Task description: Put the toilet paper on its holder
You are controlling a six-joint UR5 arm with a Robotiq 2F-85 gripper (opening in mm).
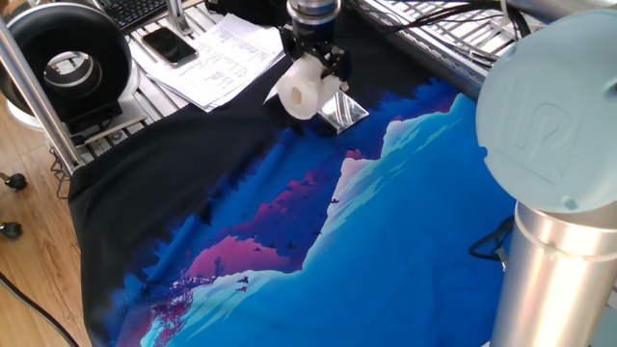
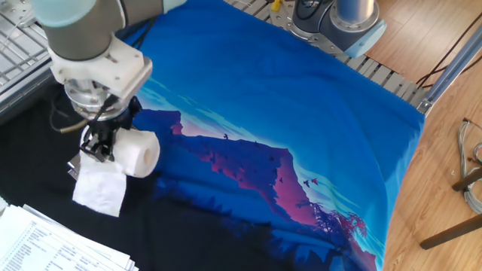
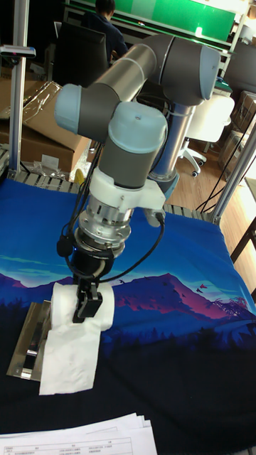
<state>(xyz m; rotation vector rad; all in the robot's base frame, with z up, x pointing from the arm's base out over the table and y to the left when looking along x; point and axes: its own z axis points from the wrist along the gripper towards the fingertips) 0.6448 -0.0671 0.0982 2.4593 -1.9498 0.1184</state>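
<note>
My gripper (image 1: pixel 313 66) is shut on the toilet paper (image 1: pixel 299 92), a white roll held just above the cloth with its hollow end showing. A loose tail of tissue (image 3: pixel 70 359) hangs down from the roll (image 3: pixel 62 302) onto the black part of the cloth. The holder (image 1: pixel 345 114), a shiny silver plate, lies flat right beside the roll. In the tall fixed view the holder (image 3: pixel 28 340) sits left of the hanging tissue, partly covered by it. In the other fixed view the gripper (image 2: pixel 99 144) grips the roll (image 2: pixel 141 154) from above.
A blue mountain-print cloth (image 1: pixel 405 241) covers the table. Printed paper sheets (image 1: pixel 217 63), a phone (image 1: pixel 169 43) and a large black round device (image 1: pixel 67 63) lie at the far left. The arm's thick grey column (image 1: pixel 559 222) stands at the right.
</note>
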